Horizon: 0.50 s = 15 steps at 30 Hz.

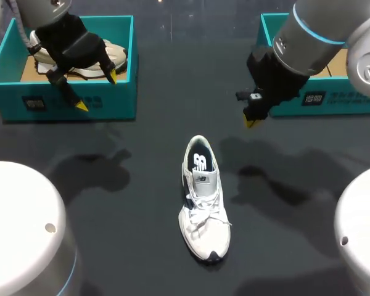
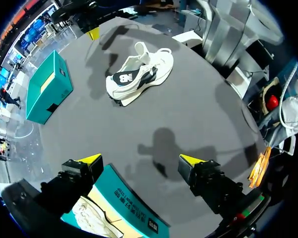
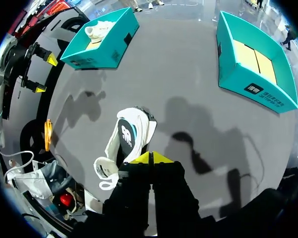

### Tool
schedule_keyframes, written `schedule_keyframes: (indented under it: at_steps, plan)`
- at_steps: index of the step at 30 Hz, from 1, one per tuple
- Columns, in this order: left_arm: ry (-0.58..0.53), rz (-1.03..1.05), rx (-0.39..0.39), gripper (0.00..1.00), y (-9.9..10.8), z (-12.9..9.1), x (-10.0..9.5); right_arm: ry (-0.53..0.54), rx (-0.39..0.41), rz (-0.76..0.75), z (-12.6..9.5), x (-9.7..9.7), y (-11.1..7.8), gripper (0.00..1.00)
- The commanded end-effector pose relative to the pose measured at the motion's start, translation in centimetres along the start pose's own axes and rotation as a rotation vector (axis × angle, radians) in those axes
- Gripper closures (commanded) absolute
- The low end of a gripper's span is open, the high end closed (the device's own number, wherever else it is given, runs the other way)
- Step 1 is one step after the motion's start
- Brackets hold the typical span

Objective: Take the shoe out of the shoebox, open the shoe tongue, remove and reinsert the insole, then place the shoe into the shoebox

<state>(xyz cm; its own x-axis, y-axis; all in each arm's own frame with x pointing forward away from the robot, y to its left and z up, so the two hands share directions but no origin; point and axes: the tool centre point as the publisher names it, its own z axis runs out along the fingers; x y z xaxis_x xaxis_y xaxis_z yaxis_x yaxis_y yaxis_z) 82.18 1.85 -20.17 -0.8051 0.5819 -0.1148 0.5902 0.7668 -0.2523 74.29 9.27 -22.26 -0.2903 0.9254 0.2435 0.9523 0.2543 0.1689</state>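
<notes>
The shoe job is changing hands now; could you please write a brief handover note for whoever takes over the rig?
Shoe: upright mid-table, insole seemingly inside.
Left gripper: open, empty, over the left shoebox, which holds a second shoe.
Right gripper: shut, empty, above the table near the right shoebox, which looks empty.
Done: shoe out of box. To do: open tongue, remove and reinsert insole, rebox.

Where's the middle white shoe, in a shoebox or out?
Out: the shoe sits upright on the table, apart from the left shoebox and right shoebox.
</notes>
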Motion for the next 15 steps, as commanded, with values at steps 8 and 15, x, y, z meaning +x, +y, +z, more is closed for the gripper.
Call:
schedule_keyframes:
  at_steps: [8,15]
  plan:
    - [0.006,0.013,0.005,0.0,0.7,-0.1,0.2,-0.089,-0.038,-0.052,2.3,3.5,0.2,1.0]
    - [0.028,0.043,-0.004,0.0,1.6,-0.2,0.7,-0.119,-0.034,-0.033,3.9,5.9,-0.4,1.0]
